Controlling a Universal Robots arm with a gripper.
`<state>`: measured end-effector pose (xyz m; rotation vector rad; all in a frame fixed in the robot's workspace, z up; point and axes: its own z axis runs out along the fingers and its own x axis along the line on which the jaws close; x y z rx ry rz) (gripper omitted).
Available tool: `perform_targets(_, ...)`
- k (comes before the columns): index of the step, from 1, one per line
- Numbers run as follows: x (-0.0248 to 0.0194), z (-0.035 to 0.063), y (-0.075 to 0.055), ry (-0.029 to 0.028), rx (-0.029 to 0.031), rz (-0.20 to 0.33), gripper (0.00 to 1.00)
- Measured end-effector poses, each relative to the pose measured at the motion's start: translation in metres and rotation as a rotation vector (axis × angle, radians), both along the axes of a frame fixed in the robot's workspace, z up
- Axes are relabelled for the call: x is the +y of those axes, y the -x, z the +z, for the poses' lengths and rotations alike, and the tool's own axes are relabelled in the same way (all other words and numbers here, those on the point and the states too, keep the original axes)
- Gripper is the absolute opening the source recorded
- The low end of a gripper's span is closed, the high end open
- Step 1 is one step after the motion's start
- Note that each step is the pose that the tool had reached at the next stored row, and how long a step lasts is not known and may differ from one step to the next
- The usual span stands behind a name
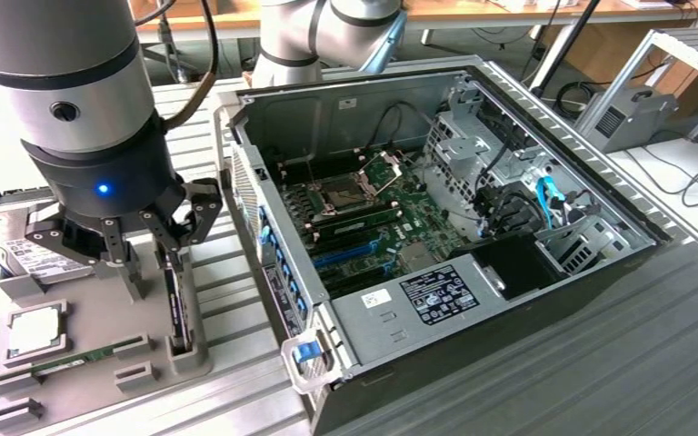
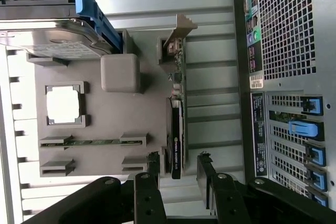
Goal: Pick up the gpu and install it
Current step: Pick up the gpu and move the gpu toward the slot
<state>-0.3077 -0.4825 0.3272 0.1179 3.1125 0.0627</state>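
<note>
Half the gpu [image 1: 178, 304] hides behind spread pincer [image 1: 149, 243].

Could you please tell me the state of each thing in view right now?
gpu: standing on edge in the holder.
hand: open, fingers either side of the gpu.
case: open, interior exposed.
hard drive: standing on edge in the holder.
CPU: flat in its recess.
memory stick: lying in its slot.

HDD [image 1: 12, 243] partly behind gripper [image 1: 143, 247]

Robotics lab — open computer case [image 1: 494, 354] on slatted metal bench [image 1: 640, 363], desks [image 1: 507, 13] behind
</note>
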Motion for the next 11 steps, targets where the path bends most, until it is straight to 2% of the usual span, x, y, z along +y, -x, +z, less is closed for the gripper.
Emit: perform_targets(11,-0.0007,-0.0072,0.0000,-0.0001,0.0000,0.000,0.42)
